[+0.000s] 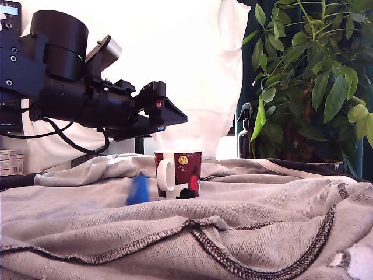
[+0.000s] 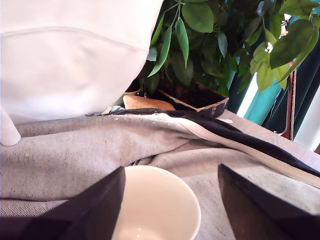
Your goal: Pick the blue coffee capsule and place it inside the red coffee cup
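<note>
The red coffee cup (image 1: 178, 174) stands upright on the grey cloth, white handle toward the exterior view's left. The wrist view looks into its white interior (image 2: 157, 205), which shows no capsule. The blue coffee capsule (image 1: 138, 191) is a blurred blue shape just left of the cup's handle in the exterior view, low by the cloth. My gripper (image 1: 173, 115) hangs above the cup, well clear of its rim. In the wrist view the gripper (image 2: 171, 169) is open, with one dark finger (image 2: 95, 210) on each side of the cup's mouth and nothing held between them.
A wrinkled grey cloth (image 1: 245, 221) with dark stitched hems covers the table. A leafy potted plant (image 1: 315, 76) and a dark spray bottle (image 1: 245, 131) stand behind at the exterior view's right. White fabric (image 1: 186, 64) hangs behind the cup.
</note>
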